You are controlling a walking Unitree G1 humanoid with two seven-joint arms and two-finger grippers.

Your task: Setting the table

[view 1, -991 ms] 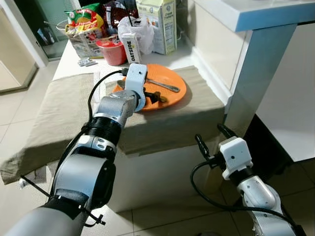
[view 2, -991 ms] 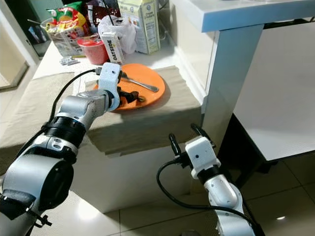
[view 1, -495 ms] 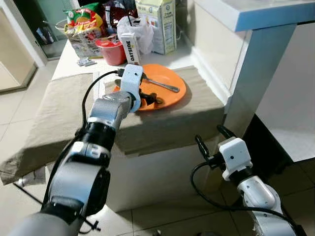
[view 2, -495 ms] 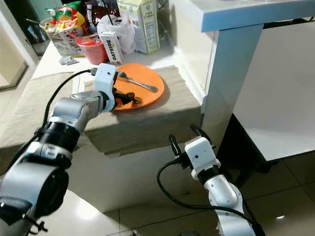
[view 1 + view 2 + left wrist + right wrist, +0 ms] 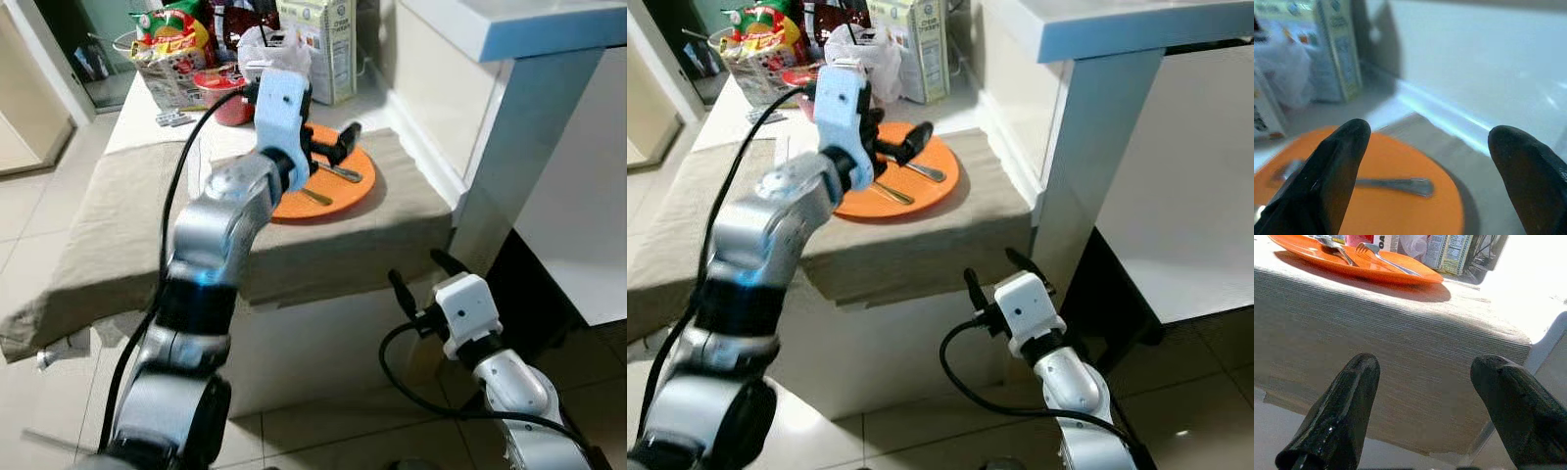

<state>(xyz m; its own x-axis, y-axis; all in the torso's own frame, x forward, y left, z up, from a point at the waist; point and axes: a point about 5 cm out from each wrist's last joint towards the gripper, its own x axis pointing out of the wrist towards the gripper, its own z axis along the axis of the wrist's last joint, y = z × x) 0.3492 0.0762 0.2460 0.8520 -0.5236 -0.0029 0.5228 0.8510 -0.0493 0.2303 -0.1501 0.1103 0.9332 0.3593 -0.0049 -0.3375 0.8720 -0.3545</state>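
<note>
Table setting, part done: plate and cutlery laid.
Orange plate is set on the cloth-covered surface, with a fork and what appears to be a spoon laid on it. Left end effector is held above the plate, open, empty. Right end effector is held low, open, empty. Further items are judged outstanding.

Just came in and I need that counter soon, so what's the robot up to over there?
It is setting the table. An orange plate sits on the beige cloth with a spoon and a fork lying on it. The left claw hangs open just above the plate, holding nothing. The right claw is open too, low in front of the table edge, idle. Cartons and snack packets stand at the back.
</note>
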